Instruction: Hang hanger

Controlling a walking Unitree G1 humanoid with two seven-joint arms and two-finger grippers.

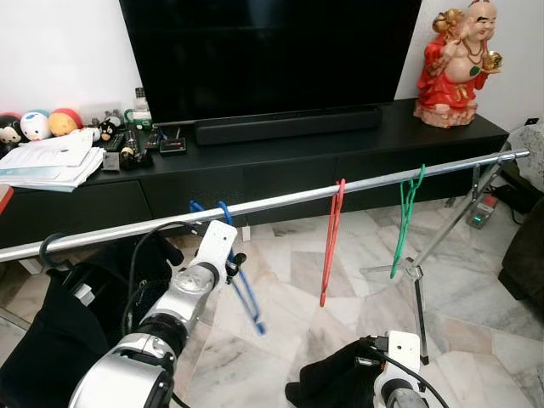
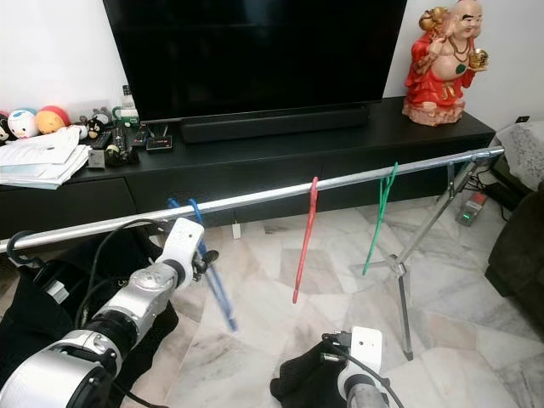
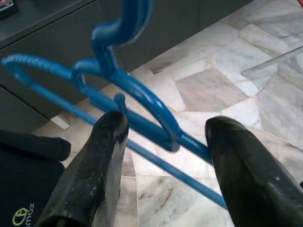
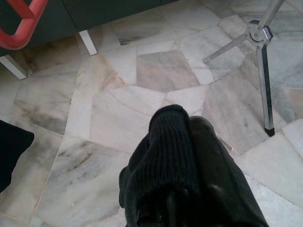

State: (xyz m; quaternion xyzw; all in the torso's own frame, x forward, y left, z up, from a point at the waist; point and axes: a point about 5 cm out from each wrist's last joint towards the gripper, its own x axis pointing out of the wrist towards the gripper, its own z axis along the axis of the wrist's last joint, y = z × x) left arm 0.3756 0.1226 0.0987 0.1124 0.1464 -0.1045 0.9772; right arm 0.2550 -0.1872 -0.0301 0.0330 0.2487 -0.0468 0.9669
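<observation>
A blue hanger (image 1: 246,293) hangs by its hook on the silver rail (image 1: 280,202) and tilts toward the floor. My left gripper (image 1: 236,260) is right at it, just below the rail. In the left wrist view the gripper (image 3: 168,125) is open, its fingers (image 3: 102,161) on either side of the hanger's neck (image 3: 142,101) without closing on it. A red hanger (image 1: 331,238) and a green hanger (image 1: 404,225) hang further right on the rail. My right gripper (image 4: 182,142) is in the air well above the floor, fingers together with a black knit cloth (image 4: 165,151) on them.
The rail's tripod stand (image 1: 416,272) is on the marble floor at the right. Behind the rail are a black TV console (image 1: 280,161), a TV and a red statue (image 1: 455,64). Black clothing (image 1: 51,340) lies at the lower left, and a black hook (image 1: 47,248) is on the rail's left end.
</observation>
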